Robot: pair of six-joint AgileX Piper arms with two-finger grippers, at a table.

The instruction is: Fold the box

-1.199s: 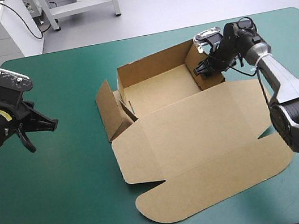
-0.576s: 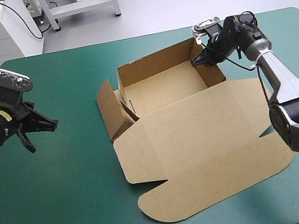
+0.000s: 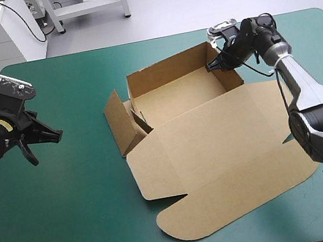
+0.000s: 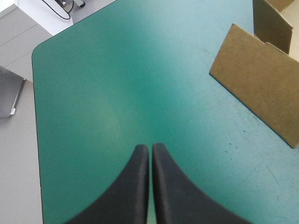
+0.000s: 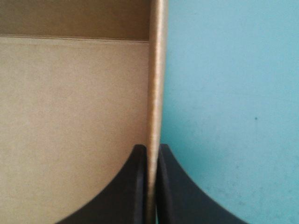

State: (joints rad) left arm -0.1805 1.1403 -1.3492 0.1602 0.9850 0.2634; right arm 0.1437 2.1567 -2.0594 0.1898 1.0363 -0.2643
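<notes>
A brown box (image 3: 201,133) is shown half formed in the middle of a teal-green table (image 3: 91,220). Its tray part is set toward the far edge with the back and right walls raised, and the wide lid (image 3: 219,167) is laid flat toward the near edge. The step in hand is judged to be the gripping of the tray's already raised right wall (image 3: 225,76). That wall is gripped at its far upper corner by the right arm's black fingers (image 3: 215,66), which are all but closed. The thin board edge (image 5: 156,93) is pinched upright between them, with the tray's inside seen to one side of these fingers (image 5: 133,186) and bare table on the other. The left arm's fingers (image 3: 49,135) are pressed together with nothing held, above the table's left part and well apart from the box. Ahead of these fingers (image 4: 133,186) and off to one side, only the box's left flap (image 4: 261,88) is seen, splayed outward and not tucked in. The next move is judged to call for the gripped wall to be kept square while the loose left flap (image 3: 119,119) is brought up and tucked, for which the idle left arm would be needed at the box. Care would be called for so that the light board is not dragged across the table.
</notes>
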